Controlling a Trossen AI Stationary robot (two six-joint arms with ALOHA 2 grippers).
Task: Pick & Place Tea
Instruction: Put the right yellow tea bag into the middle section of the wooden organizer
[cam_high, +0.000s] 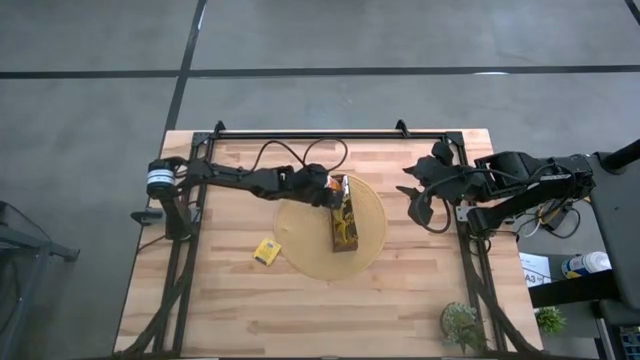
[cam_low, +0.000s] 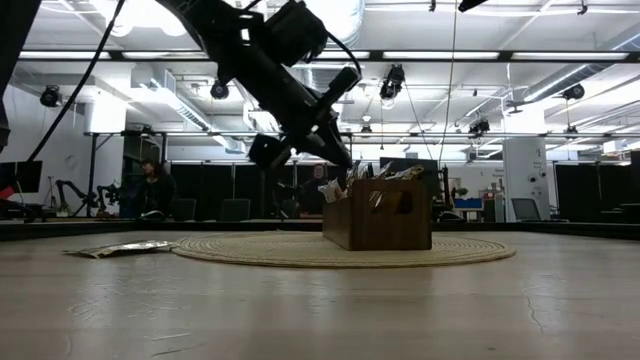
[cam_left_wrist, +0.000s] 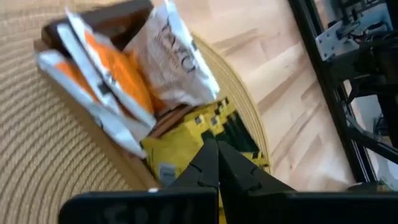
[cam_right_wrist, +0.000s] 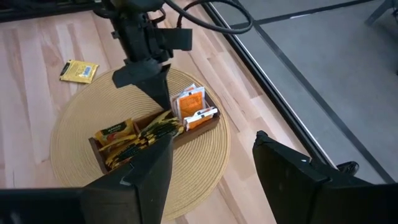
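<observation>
You have bare table (cam_high: 400, 300) around the disc (cam_high: 368, 238) (the left arm (cam_high: 250, 180) overhangs the tray (cam_high: 343, 225)).

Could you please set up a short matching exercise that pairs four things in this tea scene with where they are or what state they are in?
Things:
1. left gripper
2. right gripper
3. loose yellow sachet
4. brown tray

States or places:
A. on the bare wood, off the mat
B. fingers shut, down at the tray
C. standing on the round woven mat
D. fingers open, away from the mat at the table's right

Pairs: 1-B, 2-D, 3-A, 4-C
</observation>
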